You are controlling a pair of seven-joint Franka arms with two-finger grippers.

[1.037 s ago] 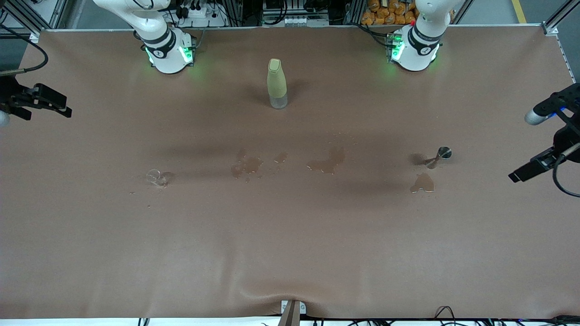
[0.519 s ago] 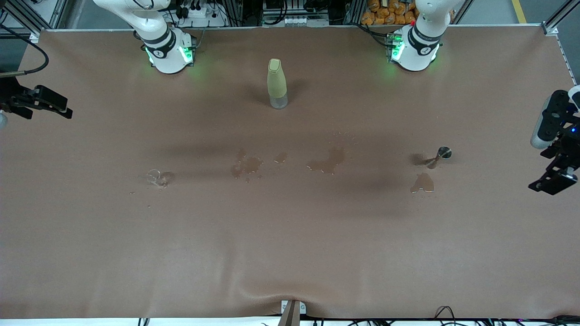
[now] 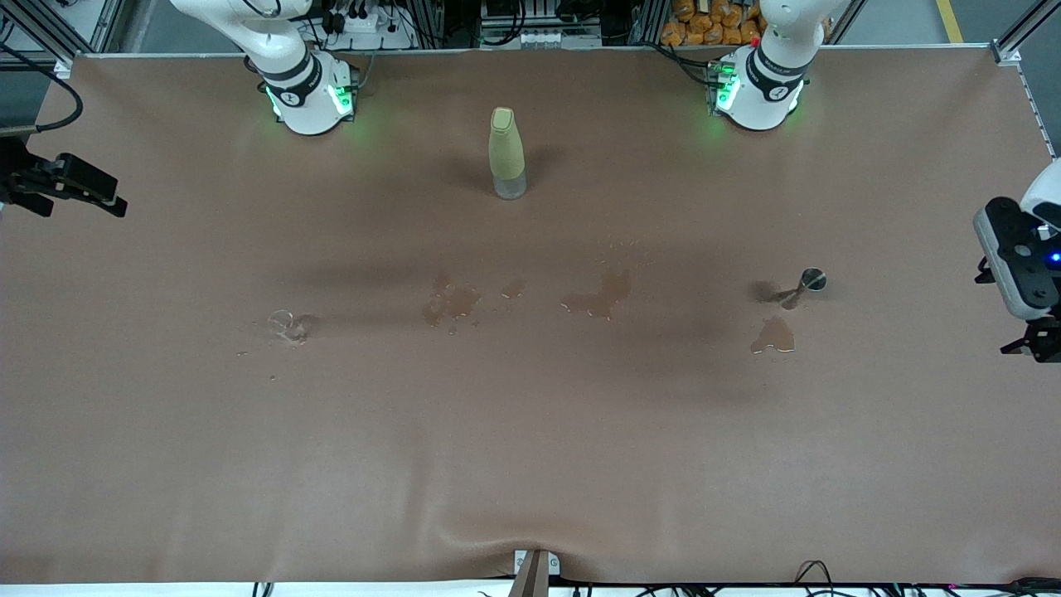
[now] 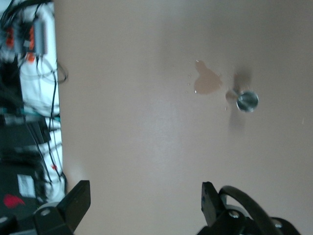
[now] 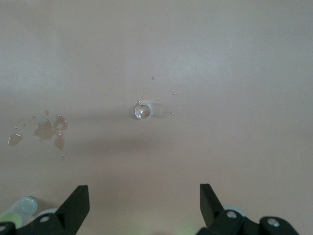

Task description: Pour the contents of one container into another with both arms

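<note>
Your left end effector: released, over worktop edge | right end effector: released, above squat clear glass tumbler | clear stemmed cone glass: upright.

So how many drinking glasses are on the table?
2: a squat tumbler toward the right arm's end, and a stemmed glass toward the left arm's end. None looks hidden.

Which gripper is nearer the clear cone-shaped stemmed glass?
Left. The left gripper hangs open at that glass's table end; the right gripper, open, is at the opposite end.

Yellow-green bottle, brown tabletop, clear tumbler
</note>
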